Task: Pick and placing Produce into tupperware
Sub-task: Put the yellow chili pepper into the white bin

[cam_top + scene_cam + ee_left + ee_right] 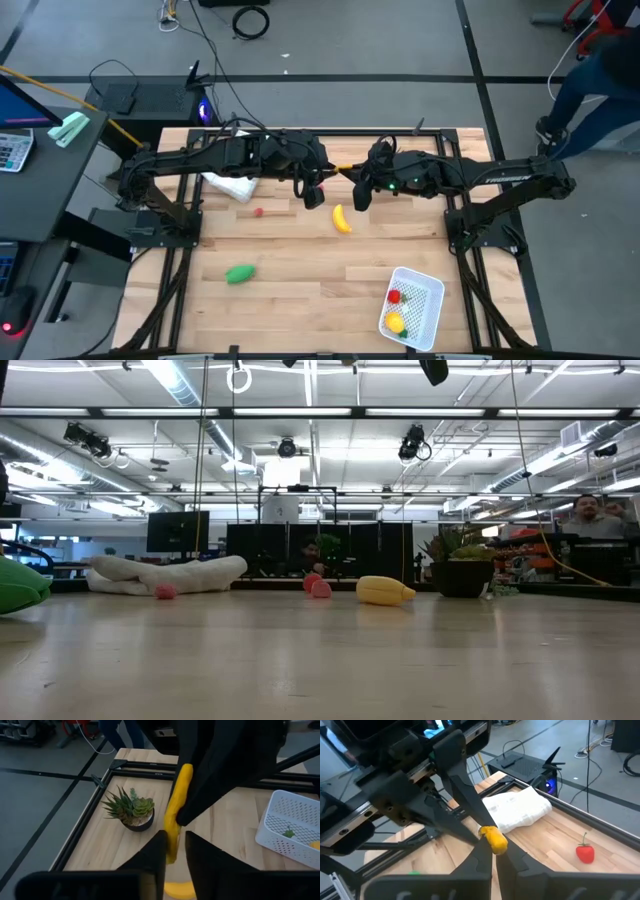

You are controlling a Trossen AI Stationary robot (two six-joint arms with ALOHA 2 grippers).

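Both arms hang over the back-centre of the worktop, grippers facing each other with the banana lying below them, just in front of both

Left gripper sits just left of the banana, right gripper just right of it. Both have their fingers nearly shut, with a long yellow piece held between them

Banana lies flat on the wood. In the high view its long axis runs front-to-back with a slight slant, the near end leaning toward the right side. My read: the arms aren't here for it, they're passing the held yellow piece from one to the other

White tub sits at the front right, well apart from the banana, already holding a red piece and a yellow piece

Still loose: green piece front left, small red piece near the folded cloth

Potted plant stays out of it
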